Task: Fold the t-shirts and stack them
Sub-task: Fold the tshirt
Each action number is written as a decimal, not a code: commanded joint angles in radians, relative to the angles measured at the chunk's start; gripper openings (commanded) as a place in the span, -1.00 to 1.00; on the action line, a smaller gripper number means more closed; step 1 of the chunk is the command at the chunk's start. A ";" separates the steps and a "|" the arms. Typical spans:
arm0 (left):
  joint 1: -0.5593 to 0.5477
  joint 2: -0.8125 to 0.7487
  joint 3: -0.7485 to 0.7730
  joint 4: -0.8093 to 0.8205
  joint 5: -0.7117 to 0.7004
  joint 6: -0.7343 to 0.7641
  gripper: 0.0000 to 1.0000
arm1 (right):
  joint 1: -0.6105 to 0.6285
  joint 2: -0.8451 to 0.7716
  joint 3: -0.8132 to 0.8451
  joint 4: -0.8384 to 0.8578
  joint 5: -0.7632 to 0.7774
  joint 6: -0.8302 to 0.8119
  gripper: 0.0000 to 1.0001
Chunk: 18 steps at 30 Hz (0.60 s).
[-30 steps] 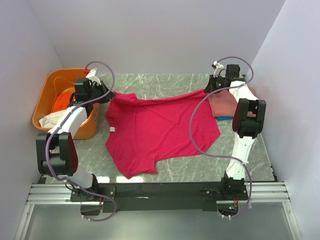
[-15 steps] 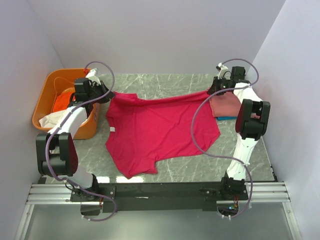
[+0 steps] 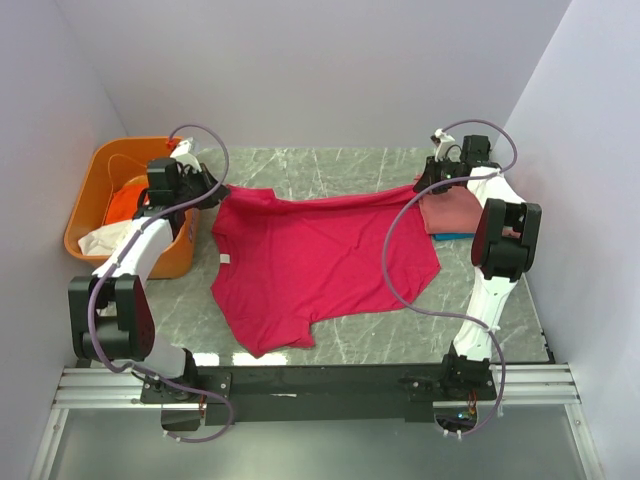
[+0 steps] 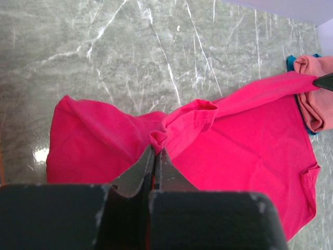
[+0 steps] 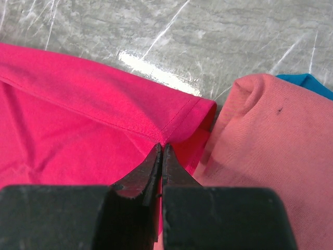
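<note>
Two garments appear folded and stacked; the rest of the job is outstanding. On the grey marble-patterned table (image 3: 330,165), the large crimson-pink cloth t-shirt (image 3: 320,265) lies opened out across the centre. It is unfolded, with its far edge raised and drawn taut between the two arms.

At the left edge stands the rigid orange plastic tub (image 3: 85,200). It holds a crumpled orange cloth (image 3: 125,200) and a white cloth (image 3: 100,240) draped over its near rim. Both are judged to be shirts awaiting handling.

At the far right, the folded salmon-pink shirt (image 3: 450,212) rests on a blue shirt (image 5: 307,82), of which only a sliver shows. This stack touches the crimson garment's right corner.

The left gripper (image 4: 155,151) has its jaws pinched tight on a bunched fold at the far left corner. The right gripper (image 5: 160,148) has its jaws clamped on the hemmed far right corner, just beside the salmon-pink shirt.

Assessment: the crimson shirt is at the spreading stage, with no fold yet made in it.
</note>
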 commanded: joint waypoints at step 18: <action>-0.077 -0.141 -0.099 -0.027 -0.110 -0.025 -0.99 | -0.006 -0.051 0.030 -0.030 -0.002 -0.025 -1.00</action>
